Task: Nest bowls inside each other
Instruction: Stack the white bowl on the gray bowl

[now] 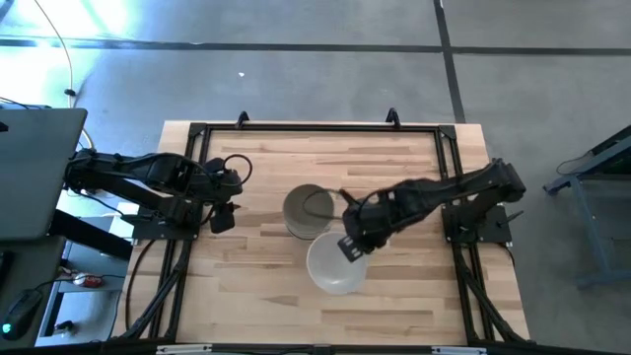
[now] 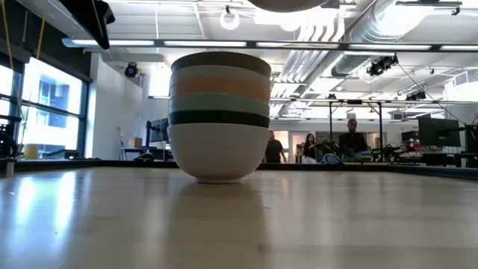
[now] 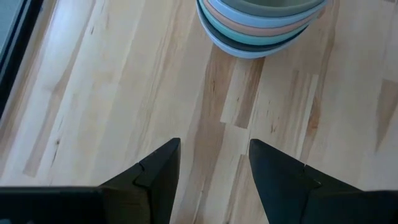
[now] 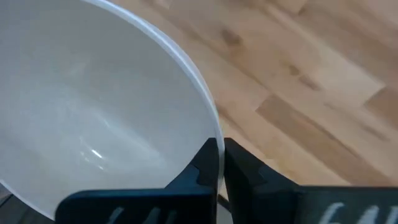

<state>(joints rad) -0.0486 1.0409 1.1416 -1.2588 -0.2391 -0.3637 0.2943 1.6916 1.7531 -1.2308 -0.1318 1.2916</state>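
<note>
A stack of nested bowls [image 1: 310, 210] is being shown near the middle of the worktop [image 1: 256, 296] in the high view, where only its olive-grey top rim is being made out; the layers are being revealed in the left wrist view and in the low view, where a white bowl at the bottom is being topped by black, pale mint, peach-orange and olive-grey rims [image 2: 219, 112]. The stack's axis is being kept upright, mouths facing up. A white bowl [image 1: 337, 263] is being held just beside the stack, toward the worktop's near edge, by the right gripper [image 1: 351, 247]; the pinch is being made plain only in the right wrist view, where the jaws are being closed on its thin, smooth, glossy rim [image 4: 214, 134] above the pale plank surface. The left gripper [image 1: 223, 212] is being held near the worktop's left edge, well apart from the stack, its jaws being kept open and empty over the wood.
</note>
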